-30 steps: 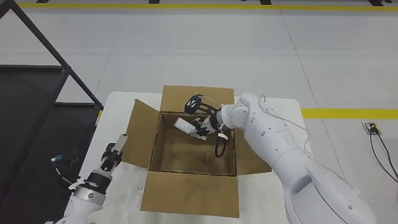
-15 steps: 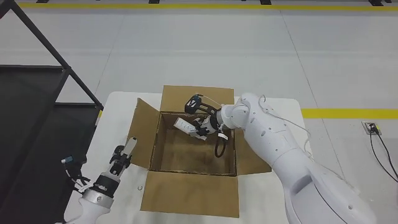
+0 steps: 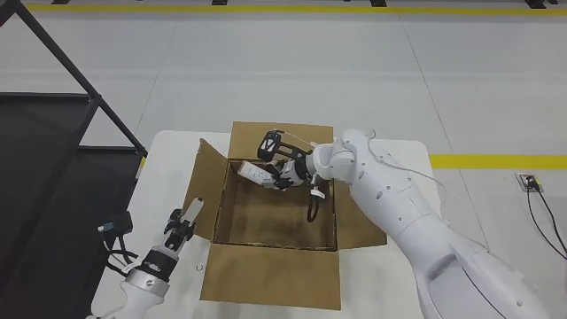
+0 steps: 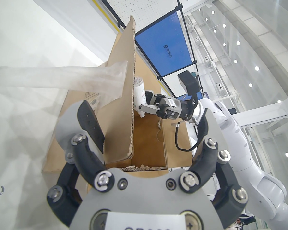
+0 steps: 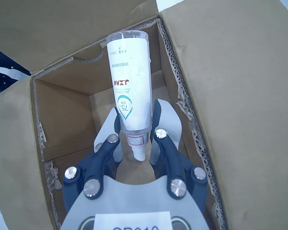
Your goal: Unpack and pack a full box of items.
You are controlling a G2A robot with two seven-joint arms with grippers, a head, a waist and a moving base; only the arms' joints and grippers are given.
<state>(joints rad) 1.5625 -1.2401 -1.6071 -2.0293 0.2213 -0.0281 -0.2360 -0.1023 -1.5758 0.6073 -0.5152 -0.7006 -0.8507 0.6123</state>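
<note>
**Bottle held over the box's far-left corner, base pointing away from the right gripper**

The white counter (image 3: 177, 155) carries an open cardboard box (image 3: 270, 275) with its four flaps folded outward. The box sits mid-counter, and its brown floor shows under the right arm.

The right arm reaches in from the box's right side. Its gripper (image 5: 136, 113) hangs above the far-left corner of the opening and is pinching a white labelled bottle (image 5: 129, 84) near the nozzle end.

The bottle's long axis runs straight out from the gripper. The nozzle points back toward the palm and the flat base points at the far-left corner. In the top view the bottle (image 3: 255, 174) lies tilted, close to level, just inside the far rim.

The left gripper (image 4: 146, 113) is spread and holds nothing. It sits outside the left flap (image 4: 124, 96) near the counter's near-left edge, well apart from the bottle.

So the next move looks like the right arm's alone. To lift the bottle clear, it can go straight up through the open top. To set it down, it goes straight to the floor below. I cannot tell which of the two is intended.
</note>
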